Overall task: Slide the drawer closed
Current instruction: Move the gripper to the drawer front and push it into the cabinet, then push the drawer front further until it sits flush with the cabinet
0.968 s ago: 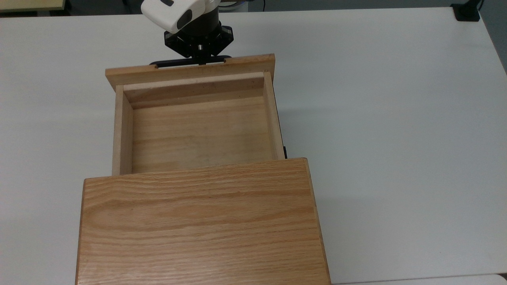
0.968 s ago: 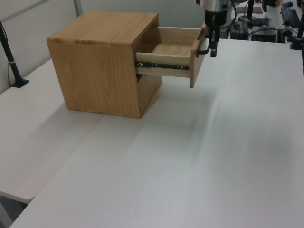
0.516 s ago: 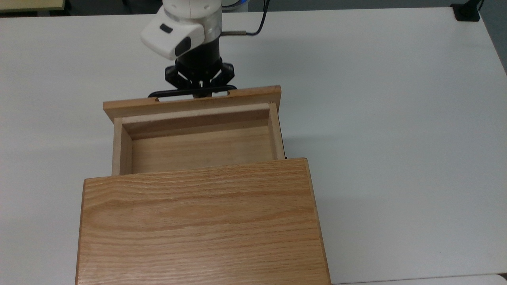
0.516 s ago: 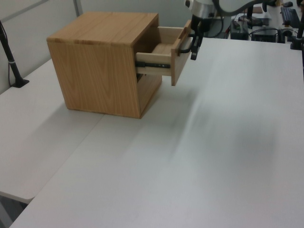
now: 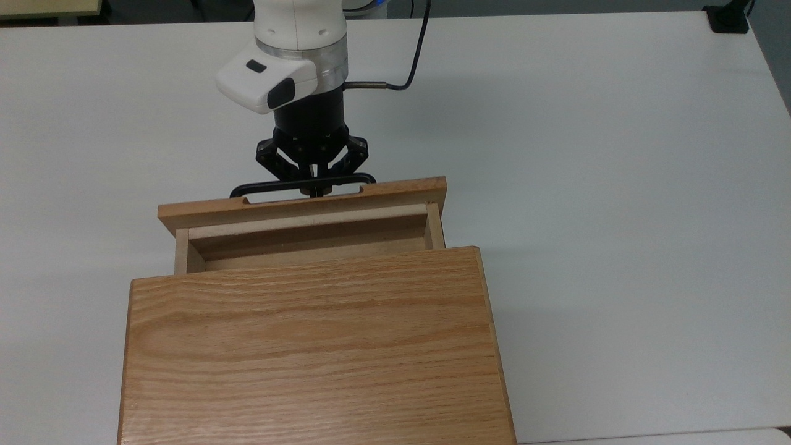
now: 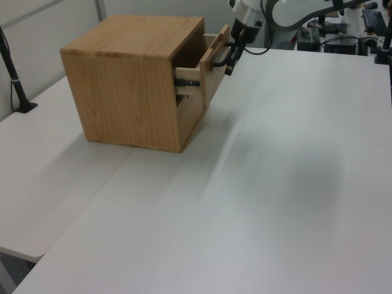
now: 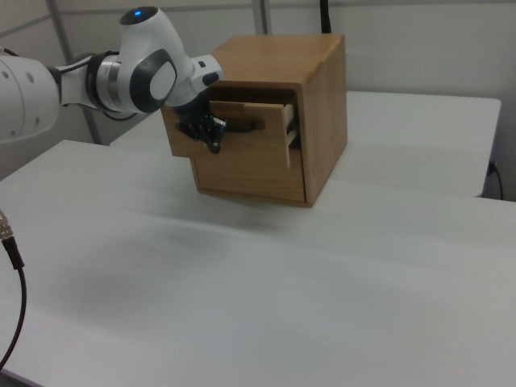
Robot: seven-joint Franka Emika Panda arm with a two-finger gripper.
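Oak cabinet (image 5: 315,346) hides most of the drawer (image 5: 303,210); hand (image 5: 314,189) pinches its handle (image 5: 303,185).

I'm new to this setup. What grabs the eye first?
A large oak-grain cabinet box on the white table, with its light wooden drawer sticking out slightly. At the drawer's long black bar handle, the white robot arm's black gripper is closed on the bar.

I see bare white table (image 5: 618,185) on every side of the cabinet (image 5: 315,346); wide room to pass there; the drawer (image 5: 303,207) sticks out a short way from the cabinet front, my gripper (image 5: 314,184) right at its black handle (image 5: 259,186); only a narrow slot stays open above the tray.
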